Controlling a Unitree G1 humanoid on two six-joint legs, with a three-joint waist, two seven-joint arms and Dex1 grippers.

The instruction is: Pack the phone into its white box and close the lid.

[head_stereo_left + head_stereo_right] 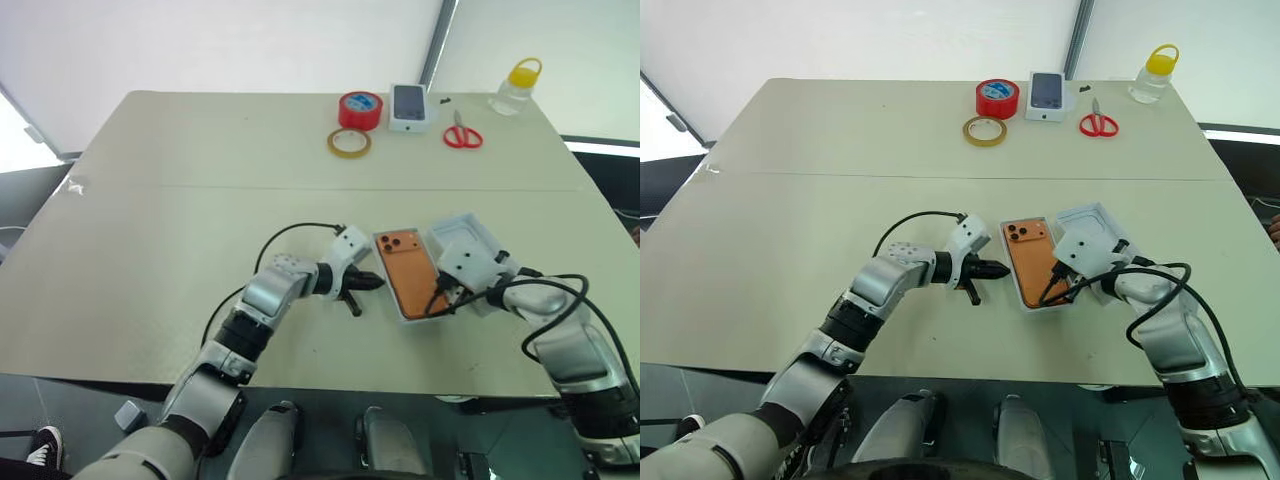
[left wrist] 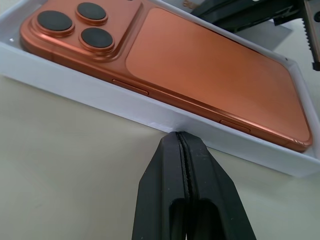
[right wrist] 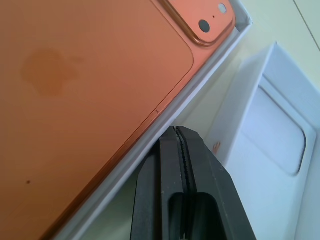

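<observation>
Phone [image 1: 408, 270] lies back-up in the box [image 1: 385, 283] (lid [image 1: 462, 236] off, at its 2 o'clock). Left tool [image 1: 368, 282] clenched empty at box's 9 o'clock wall; right tool [image 3: 181, 136] clenched empty at 3 o'clock.

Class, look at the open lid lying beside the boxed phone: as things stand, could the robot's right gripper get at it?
Probably yes. The right gripper, shut, sits between the white box holding the phone and the lid, which lies open-side up right beside it with nothing between. It would have to open first.
</observation>
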